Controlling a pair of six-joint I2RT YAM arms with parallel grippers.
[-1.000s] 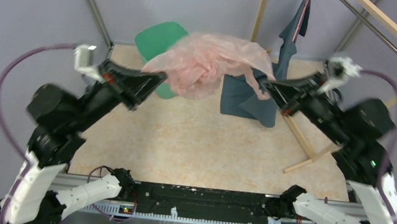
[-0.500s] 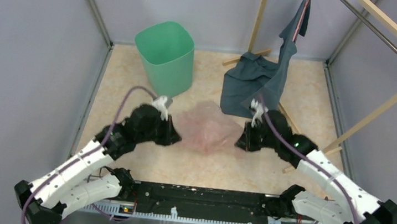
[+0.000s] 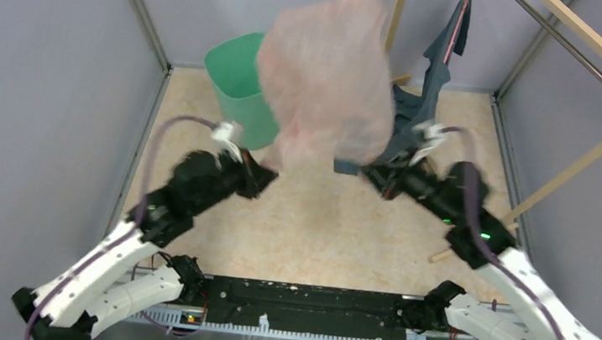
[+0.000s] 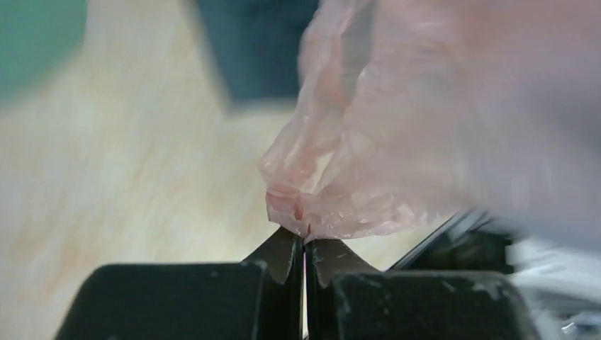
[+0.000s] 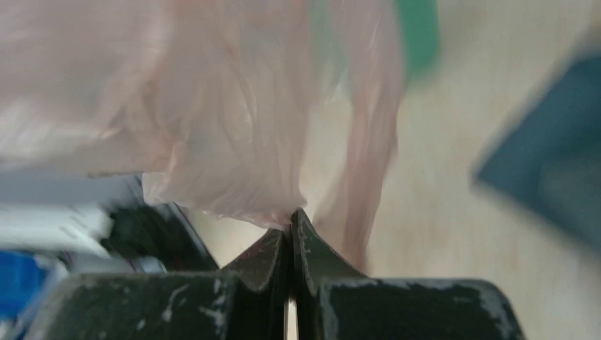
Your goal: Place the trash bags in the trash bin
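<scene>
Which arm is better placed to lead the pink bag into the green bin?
Probably the left. Both pincers pinch the pink bag, but the left pincer is close beside the green bin; the right pincer is farther, by the dark cloth.

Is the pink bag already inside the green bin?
No, the pink bag is puffed up in the air above the table, not down in the green bin.

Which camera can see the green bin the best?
The top external view: the green bin shows its rim and wall, though the pink bag hides part. Both wrist views catch only a blurry green patch at the picture's edge.
</scene>
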